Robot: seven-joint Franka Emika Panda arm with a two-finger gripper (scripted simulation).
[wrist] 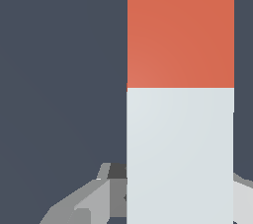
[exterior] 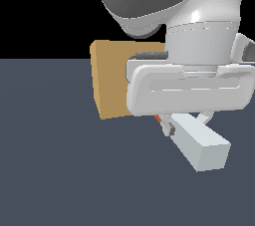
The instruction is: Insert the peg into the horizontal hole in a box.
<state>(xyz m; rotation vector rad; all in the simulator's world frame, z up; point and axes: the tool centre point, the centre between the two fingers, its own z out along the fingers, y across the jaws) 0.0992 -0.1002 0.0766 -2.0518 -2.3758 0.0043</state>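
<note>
My gripper [exterior: 187, 123] is shut on the peg [exterior: 201, 145], with one finger on either side of the pale grey-white part. That pale end juts toward the exterior camera, and only a sliver of the orange-red end [exterior: 158, 119] shows under the hand. In the wrist view the peg [wrist: 180, 119] fills the frame lengthwise, orange-red half [wrist: 180, 28] farthest from the gripper [wrist: 178, 198], and a grey finger [wrist: 94, 198] shows beside it. The tan box [exterior: 112, 80] stands upright behind the hand, partly covered by it. The hole is hidden.
The dark grey floor [exterior: 55, 160] spreads all around the box and the peg. The arm's white and grey body [exterior: 164, 1] fills the top of the exterior view.
</note>
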